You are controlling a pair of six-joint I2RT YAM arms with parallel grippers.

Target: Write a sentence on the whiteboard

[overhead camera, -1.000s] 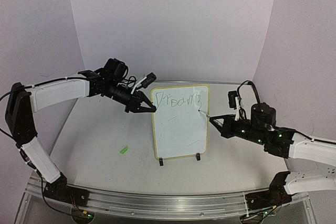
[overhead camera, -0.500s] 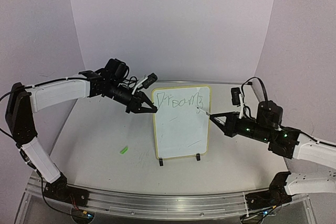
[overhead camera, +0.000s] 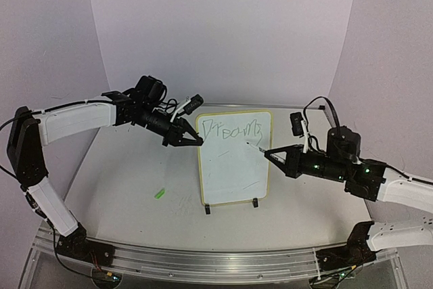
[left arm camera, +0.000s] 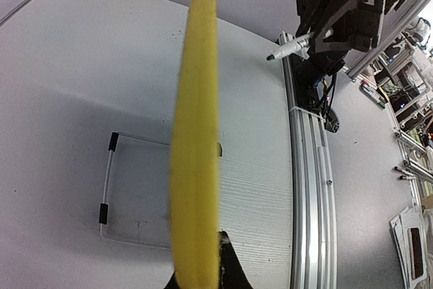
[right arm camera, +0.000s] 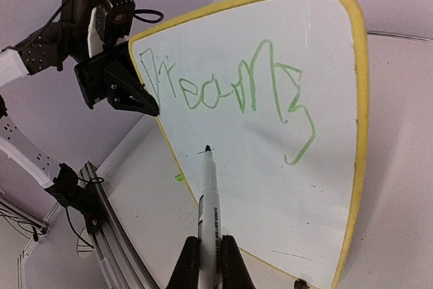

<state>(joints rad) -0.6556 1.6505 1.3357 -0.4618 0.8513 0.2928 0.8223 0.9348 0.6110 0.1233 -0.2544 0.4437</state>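
The whiteboard (overhead camera: 233, 177) stands upright on its black clip feet at mid-table, yellow-framed. The sentence (overhead camera: 232, 128) is one green scrawled word, roughly "Dreams", along the top line, also plain in the right wrist view (right arm camera: 226, 86). My left gripper (overhead camera: 197, 140) is shut on the board's upper left edge; the yellow frame (left arm camera: 196, 133) runs down the middle of the left wrist view. My right gripper (overhead camera: 269, 153) is shut on a white marker (right arm camera: 208, 201). The marker's dark tip (right arm camera: 206, 148) sits at the board face below the word; contact cannot be judged.
A small green marker cap (overhead camera: 160, 193) lies on the table left of the board. An aluminium rail (overhead camera: 203, 262) runs along the near edge. Purple walls close in the back and both sides.
My right gripper has carried the marker a little left, still near the word's end. The left arm and the board have not moved.
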